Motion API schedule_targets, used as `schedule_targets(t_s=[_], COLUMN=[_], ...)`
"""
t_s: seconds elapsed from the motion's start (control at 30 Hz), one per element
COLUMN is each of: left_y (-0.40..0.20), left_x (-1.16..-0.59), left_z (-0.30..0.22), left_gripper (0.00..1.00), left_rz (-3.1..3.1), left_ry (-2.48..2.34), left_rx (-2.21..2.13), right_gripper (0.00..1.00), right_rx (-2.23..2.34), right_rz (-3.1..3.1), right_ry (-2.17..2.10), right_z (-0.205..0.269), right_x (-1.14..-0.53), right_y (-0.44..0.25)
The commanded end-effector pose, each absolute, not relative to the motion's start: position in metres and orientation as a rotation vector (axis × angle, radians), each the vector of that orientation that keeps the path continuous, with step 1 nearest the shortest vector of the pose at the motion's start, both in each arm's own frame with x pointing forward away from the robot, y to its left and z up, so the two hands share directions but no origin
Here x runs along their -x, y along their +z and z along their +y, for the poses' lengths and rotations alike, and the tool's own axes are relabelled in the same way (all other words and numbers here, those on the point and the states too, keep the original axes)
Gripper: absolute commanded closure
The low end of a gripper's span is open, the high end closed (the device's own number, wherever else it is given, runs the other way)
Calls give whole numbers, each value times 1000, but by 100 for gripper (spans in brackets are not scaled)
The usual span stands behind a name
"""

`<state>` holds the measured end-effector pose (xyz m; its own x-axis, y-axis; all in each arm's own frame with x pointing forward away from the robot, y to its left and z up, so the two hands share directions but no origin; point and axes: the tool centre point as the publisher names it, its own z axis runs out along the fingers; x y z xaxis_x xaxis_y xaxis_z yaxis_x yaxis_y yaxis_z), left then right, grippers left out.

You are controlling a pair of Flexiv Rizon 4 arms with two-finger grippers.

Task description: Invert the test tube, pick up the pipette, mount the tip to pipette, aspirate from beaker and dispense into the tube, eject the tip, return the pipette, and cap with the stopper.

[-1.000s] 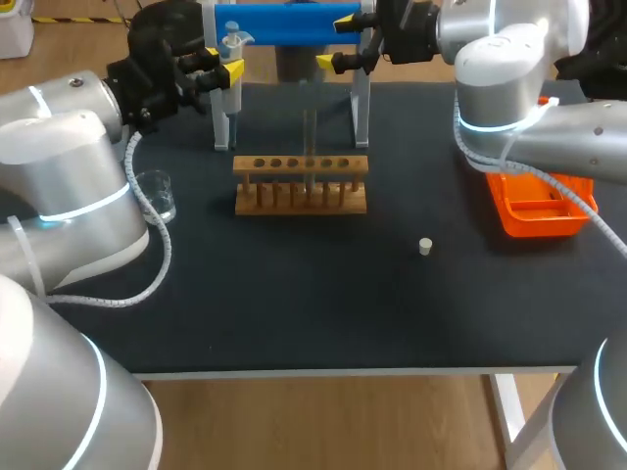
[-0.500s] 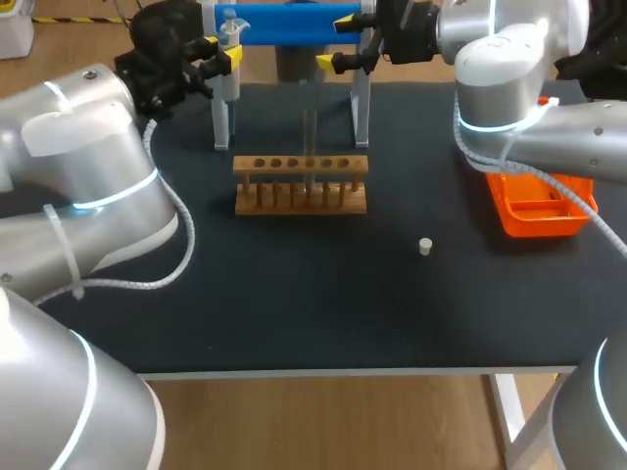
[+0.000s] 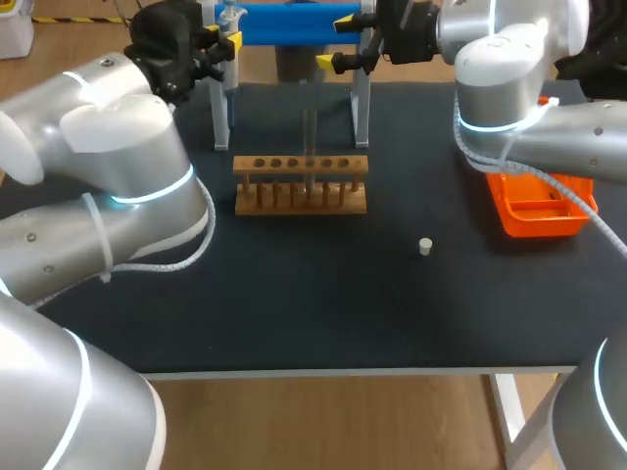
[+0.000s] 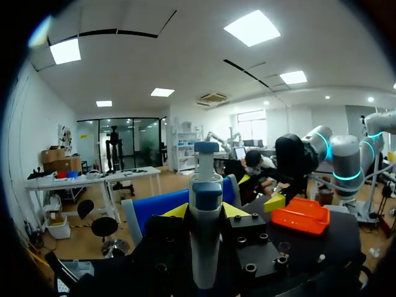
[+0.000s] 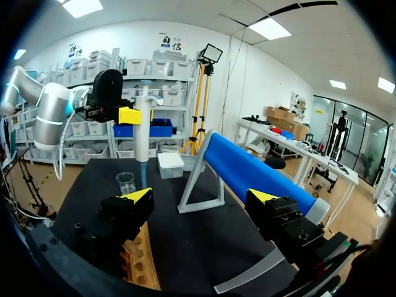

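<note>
Left pincer (image 4: pixel 205 211) raised pipette (image 4: pixel 205 185); arm (image 3: pixel 127 166) hides beaker (image 5: pixel 125 183) from above.

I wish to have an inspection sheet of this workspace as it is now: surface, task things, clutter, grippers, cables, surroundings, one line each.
Surface: dark table, no spill seen.
Job's things: test tube standing in the wooden rack; stopper lying alone on the table; beaker left of the rack; orange tray at the right; pipette held above the table.
Clutter: white box left of the blue stand.
Grippers: left gripper shut on the pipette; right gripper open, empty.
Cables: left cable hangs along its arm; right cable crosses the orange tray.
Surroundings: nothing seen reaching over the table.
</note>
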<state>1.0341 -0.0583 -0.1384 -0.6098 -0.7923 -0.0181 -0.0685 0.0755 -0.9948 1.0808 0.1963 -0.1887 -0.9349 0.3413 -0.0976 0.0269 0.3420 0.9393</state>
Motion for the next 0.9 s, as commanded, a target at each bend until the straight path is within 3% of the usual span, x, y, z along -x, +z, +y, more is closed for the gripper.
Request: schedule_targets(t_s=[0.03, 0.9], left_y=[-140, -143], left_x=[-1044, -1088], left_z=[-68, -70], left_gripper=[100, 100], left_rz=[1709, 1653], left_ry=[-1502, -1335], left_rx=[938, 1146], right_gripper=[0, 0], right_rx=[-328, -328], right_rz=[2337, 2337], right_ry=[1623, 1623], right_z=[196, 196], right_x=[-1082, -1082], right_y=[-188, -188])
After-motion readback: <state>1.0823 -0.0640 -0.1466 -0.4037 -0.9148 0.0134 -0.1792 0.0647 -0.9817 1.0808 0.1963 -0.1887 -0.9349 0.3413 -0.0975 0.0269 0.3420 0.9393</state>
